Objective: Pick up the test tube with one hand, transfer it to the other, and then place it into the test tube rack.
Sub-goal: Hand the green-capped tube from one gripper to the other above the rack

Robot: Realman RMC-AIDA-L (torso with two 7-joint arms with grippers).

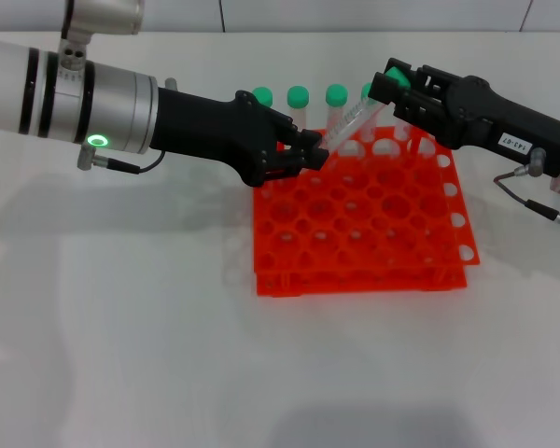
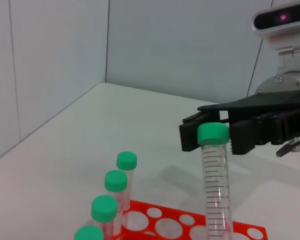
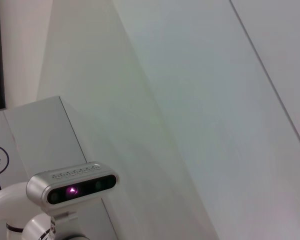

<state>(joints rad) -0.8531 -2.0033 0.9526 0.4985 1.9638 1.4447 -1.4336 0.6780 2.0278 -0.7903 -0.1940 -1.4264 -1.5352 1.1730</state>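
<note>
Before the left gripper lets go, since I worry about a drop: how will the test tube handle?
The test tube looks empty and clear, so probably light and stiff. Its smooth round wall may slip or pivot between left gripper and right gripper. If laid flat, it would likely roll; its green cap gives surer purchase.

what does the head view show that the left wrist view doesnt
Only the head view shows the left gripper clamped on the test tube's lower end, and the whole test tube rack on the table.

The left wrist view shows the tube's printed scale more clearly.

Both show the right gripper at the tube's green cap, though its grip is unclear, and capped spare tubes standing in the rack.
</note>
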